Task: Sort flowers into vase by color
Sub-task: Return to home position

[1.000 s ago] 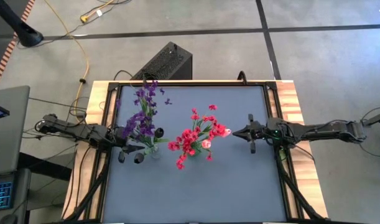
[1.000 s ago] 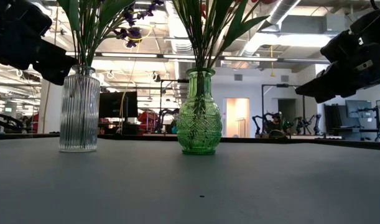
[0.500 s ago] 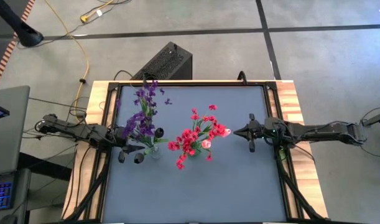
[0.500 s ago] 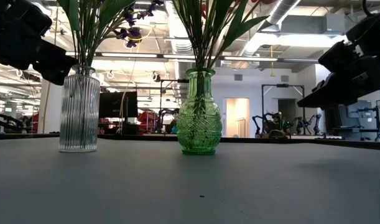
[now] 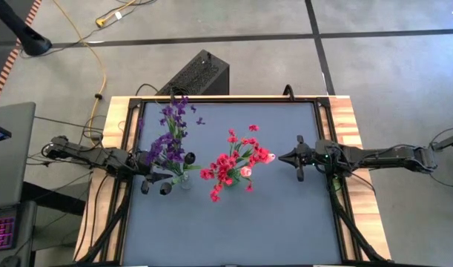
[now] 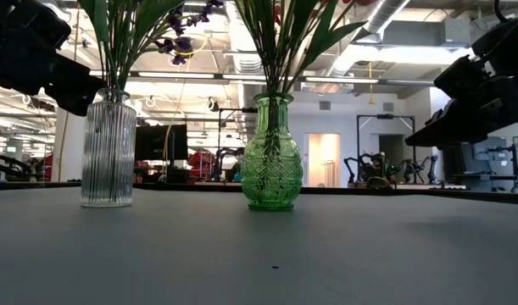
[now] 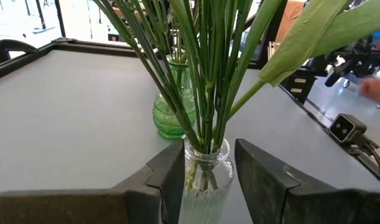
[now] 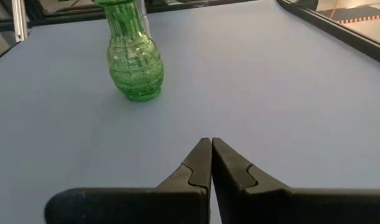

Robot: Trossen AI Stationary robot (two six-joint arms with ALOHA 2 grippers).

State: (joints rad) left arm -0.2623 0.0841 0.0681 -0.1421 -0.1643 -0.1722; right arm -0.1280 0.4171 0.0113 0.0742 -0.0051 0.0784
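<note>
Left hand (image 7: 208, 155) gapes just beside the purple flowers' (image 5: 169, 141) clear vase (image 6: 108, 152); right hand (image 8: 210, 149) pinched together.

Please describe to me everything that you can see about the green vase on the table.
The green vase looks like clear green glass with a pressed criss-cross pattern. It has a round belly, a narrow neck and a small base. It stands upright near the middle of the grey table, apart from the clear ribbed vase. Green stems of the red flowers fill its neck. Nothing else touches it.
</note>
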